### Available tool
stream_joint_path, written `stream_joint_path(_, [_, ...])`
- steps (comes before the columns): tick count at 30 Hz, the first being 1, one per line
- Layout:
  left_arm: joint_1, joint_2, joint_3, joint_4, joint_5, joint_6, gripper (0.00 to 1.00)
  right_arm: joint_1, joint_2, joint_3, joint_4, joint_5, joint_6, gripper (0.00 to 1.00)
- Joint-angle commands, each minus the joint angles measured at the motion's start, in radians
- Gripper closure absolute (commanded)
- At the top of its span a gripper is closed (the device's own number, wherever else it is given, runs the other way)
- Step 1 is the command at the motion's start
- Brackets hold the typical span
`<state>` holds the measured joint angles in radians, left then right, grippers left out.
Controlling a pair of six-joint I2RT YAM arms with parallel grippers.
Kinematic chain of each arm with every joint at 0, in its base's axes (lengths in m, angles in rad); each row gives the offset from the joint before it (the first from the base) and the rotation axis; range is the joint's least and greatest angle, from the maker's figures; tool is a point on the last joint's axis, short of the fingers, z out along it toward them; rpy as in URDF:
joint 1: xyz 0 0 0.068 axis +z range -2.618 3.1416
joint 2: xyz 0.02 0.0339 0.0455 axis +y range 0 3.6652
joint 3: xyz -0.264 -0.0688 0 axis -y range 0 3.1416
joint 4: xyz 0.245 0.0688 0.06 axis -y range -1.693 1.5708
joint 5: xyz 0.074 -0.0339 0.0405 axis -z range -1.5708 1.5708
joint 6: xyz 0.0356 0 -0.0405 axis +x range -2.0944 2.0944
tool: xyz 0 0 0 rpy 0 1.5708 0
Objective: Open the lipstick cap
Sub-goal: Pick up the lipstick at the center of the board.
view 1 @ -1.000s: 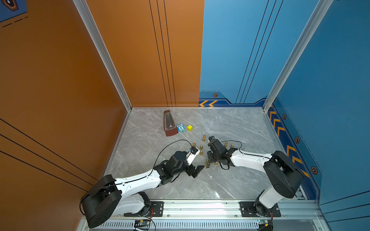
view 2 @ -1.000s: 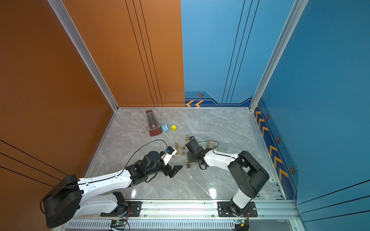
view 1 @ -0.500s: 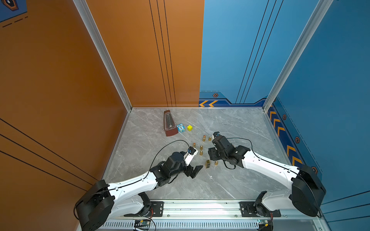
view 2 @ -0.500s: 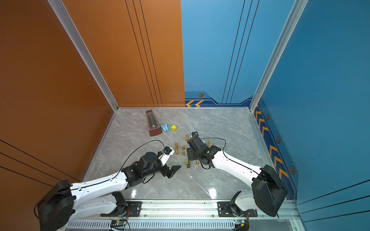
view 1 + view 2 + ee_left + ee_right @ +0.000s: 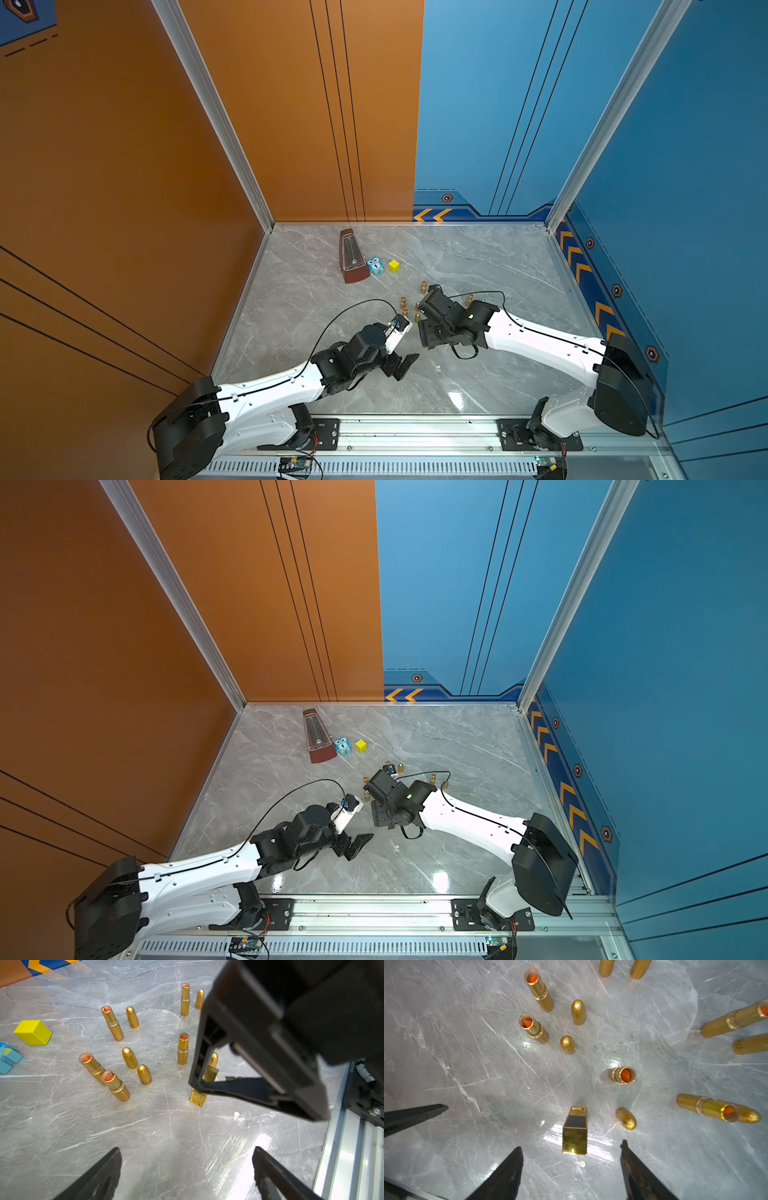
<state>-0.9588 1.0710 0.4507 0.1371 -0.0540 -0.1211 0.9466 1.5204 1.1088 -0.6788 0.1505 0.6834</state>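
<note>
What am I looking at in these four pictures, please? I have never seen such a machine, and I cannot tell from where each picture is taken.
These are two robot arms, the left arm and the right arm, mounted at the edge of a grey table. Two pictures are taken from high above and show nearly the same scene. The other two come from a camera on each wrist, looking past that arm's pincer. On the table stand round gold lipsticks with orange sticks showing, their bullet-shaped caps beside them, and one square gold lipstick that looks closed. Farther back are a metronome, a blue owl toy and a yellow cube. The left pincer and the right pincer are both open and hold nothing; the right one hangs over the square lipstick.
</note>
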Motion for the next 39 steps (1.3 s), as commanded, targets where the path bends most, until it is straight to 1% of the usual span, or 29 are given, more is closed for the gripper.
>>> stream_joint_path(1, [-0.013, -0.029, -0.014, -0.025, -0.067, -0.006, 0.01, 0.008, 0.051, 0.03, -0.051, 0.013, 0.053, 0.26])
stream_joint_path(8, [-0.018, -0.059, -0.024, -0.027, -0.089, -0.005, 0.01, 0.004, 0.13, 0.047, -0.048, 0.039, 0.053, 0.36])
stream_joint_path(12, [-0.02, -0.071, -0.034, -0.026, -0.08, -0.009, 0.01, 0.002, 0.171, 0.058, -0.042, 0.045, 0.044, 0.43])
stream_joint_path(15, [-0.019, -0.081, -0.041, -0.025, -0.092, -0.008, 0.01, 0.0, 0.191, 0.062, -0.037, 0.076, 0.039, 0.48])
stream_joint_path(19, [-0.018, -0.104, -0.05, -0.024, -0.089, -0.015, 0.01, -0.006, 0.206, 0.065, -0.033, 0.086, 0.035, 0.54])
stream_joint_path(24, [-0.018, -0.115, -0.057, -0.025, -0.101, -0.007, 0.02, -0.008, 0.228, 0.066, -0.031, 0.086, 0.024, 0.66])
stream_joint_path(29, [-0.017, -0.115, -0.062, -0.024, -0.105, -0.005, 0.02, -0.004, 0.233, 0.067, -0.03, 0.069, 0.016, 0.7])
stream_joint_path(32, [-0.017, -0.115, -0.063, -0.024, -0.11, -0.004, 0.01, -0.004, 0.232, 0.064, -0.03, 0.061, 0.016, 0.77])
stream_joint_path(39, [-0.013, -0.118, -0.064, -0.024, -0.113, 0.008, 0.01, -0.006, 0.181, 0.058, -0.03, 0.023, 0.012, 0.79])
